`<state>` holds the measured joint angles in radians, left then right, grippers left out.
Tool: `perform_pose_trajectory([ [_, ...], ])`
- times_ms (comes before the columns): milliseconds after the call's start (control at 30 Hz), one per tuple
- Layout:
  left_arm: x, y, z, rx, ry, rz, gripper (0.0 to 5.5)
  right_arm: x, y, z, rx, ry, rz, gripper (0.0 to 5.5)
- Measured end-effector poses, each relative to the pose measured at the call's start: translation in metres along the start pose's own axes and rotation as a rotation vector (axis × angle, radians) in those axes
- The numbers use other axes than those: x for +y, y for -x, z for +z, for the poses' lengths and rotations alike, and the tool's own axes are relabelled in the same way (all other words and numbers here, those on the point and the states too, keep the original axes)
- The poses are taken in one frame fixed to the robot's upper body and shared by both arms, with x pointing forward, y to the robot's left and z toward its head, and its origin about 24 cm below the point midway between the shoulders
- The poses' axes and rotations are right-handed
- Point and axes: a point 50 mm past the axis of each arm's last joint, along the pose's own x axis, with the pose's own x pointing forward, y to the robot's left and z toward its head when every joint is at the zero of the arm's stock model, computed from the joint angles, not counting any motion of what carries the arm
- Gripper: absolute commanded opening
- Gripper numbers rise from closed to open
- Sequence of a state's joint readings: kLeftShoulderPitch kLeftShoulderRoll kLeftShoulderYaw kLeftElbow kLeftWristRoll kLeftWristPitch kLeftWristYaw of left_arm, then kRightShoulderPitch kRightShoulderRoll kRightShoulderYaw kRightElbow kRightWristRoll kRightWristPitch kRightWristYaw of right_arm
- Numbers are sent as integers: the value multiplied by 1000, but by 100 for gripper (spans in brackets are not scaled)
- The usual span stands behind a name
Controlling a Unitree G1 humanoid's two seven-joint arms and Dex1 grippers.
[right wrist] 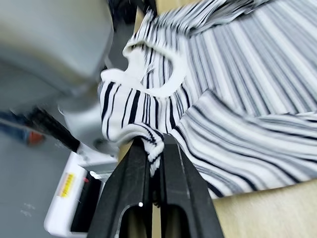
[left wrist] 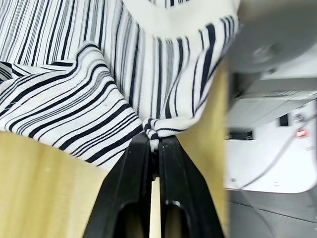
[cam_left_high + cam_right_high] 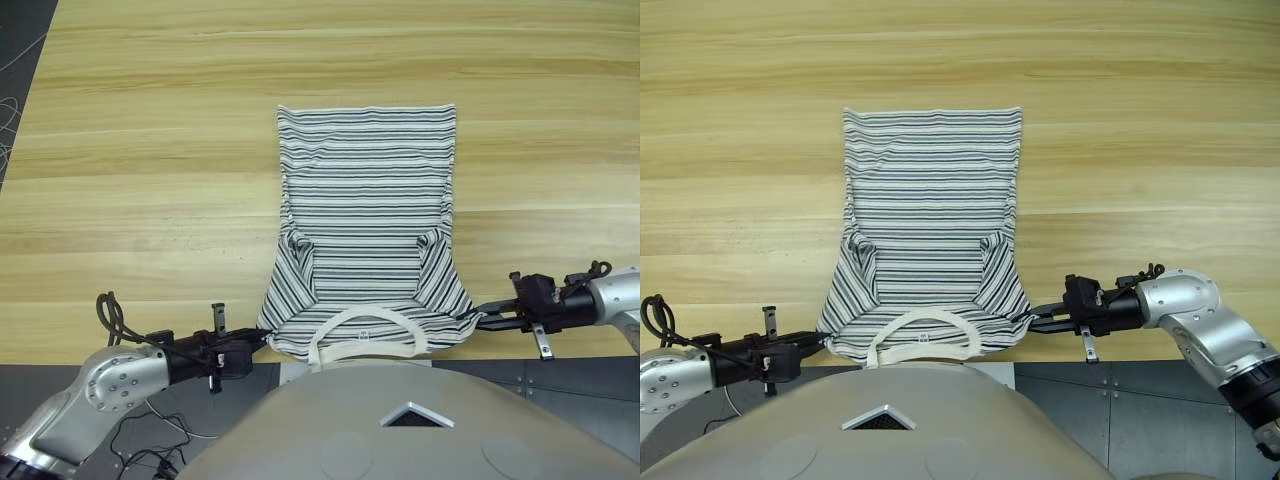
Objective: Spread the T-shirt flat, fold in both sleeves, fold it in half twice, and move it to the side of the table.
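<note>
Right at the near edge of the table (image 3: pixel 150 200), the left gripper (image 3: pixel 262 339) and right gripper (image 3: pixel 478 318) each pinch a shoulder corner of the striped T-shirt (image 3: pixel 365 200), either side of its collar (image 3: pixel 366 328), seemingly ready to carry that end over the tucked-in sleeves (image 3: pixel 437 268) toward the far hem (image 3: pixel 366 109).

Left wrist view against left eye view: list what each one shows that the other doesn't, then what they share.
Left wrist view: the left gripper close up, shut on a bunched corner of the T-shirt at the near edge of the table. Left eye view: the whole shirt lying flat, both sleeves folded in, and the right gripper at the opposite near corner. Shared: the striped shirt, its cream collar, the wooden table and the left gripper.
</note>
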<state>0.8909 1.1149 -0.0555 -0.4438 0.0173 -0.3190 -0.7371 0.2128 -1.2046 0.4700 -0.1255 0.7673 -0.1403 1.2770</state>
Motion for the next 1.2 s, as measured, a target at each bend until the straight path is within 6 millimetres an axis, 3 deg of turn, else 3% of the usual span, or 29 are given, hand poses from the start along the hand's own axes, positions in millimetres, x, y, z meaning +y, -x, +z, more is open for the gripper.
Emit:
perform_pose_trajectory([
  [300,-13,21,23,-131,215,-151,11,-1,10,9,-52,-45,-32,10],
  [400,-7,21,29,-169,226,-161,11,-1,11,10,-52,-37,-31,10],
  [533,37,21,21,-150,144,-26,11,-19,10,20,-53,39,-63,10],
  [667,89,20,14,-144,55,176,11,-52,16,45,-67,167,-144,10],
  [800,142,21,23,-179,-43,356,11,-95,23,71,-69,269,-258,10],
  [1000,174,-5,18,-228,-1,444,11,-149,19,88,-48,325,-404,10],
  [1200,201,-12,18,-214,-43,578,11,-178,7,92,-26,344,-502,10],
])
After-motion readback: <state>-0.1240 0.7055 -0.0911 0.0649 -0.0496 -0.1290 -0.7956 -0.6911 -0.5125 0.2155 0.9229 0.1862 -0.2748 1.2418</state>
